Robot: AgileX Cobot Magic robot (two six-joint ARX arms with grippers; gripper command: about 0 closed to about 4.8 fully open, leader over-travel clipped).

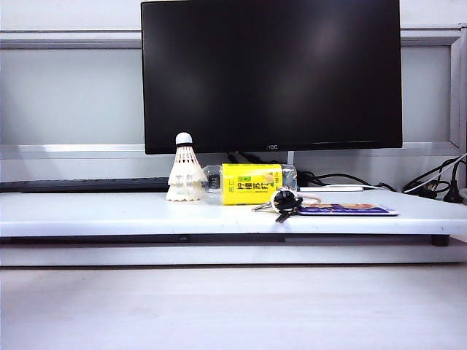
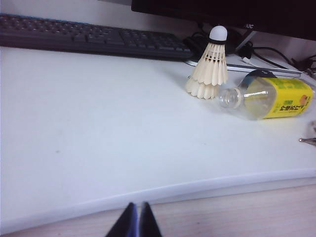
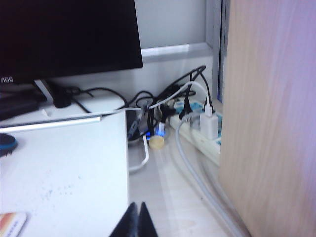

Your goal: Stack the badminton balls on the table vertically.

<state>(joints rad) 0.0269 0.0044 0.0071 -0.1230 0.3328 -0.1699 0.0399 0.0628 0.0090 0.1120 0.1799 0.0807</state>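
Two white badminton balls stand as one upright stack on the table (image 1: 87, 211), cork tips up. The upper one (image 1: 185, 159) is nested over the lower one (image 1: 184, 194), whose skirt shows only at the base. The left wrist view shows the same stack, upper (image 2: 212, 61) over lower (image 2: 199, 89). My left gripper (image 2: 139, 207) is shut and empty, held back beyond the table's front edge (image 2: 148, 195), well away from the stack. Shut and empty too, my right gripper (image 3: 137, 207) is by the table's right end (image 3: 64, 163). Neither gripper shows in the exterior view.
A clear yellow-labelled bottle (image 1: 248, 184) lies right beside the stack. Keys (image 1: 284, 200) and a card (image 1: 350, 209) lie right of it. A black monitor (image 1: 270, 73) and keyboard (image 2: 89, 37) stand behind. Cables, a power strip (image 3: 197, 136) and a wooden panel (image 3: 271, 118) flank the right end.
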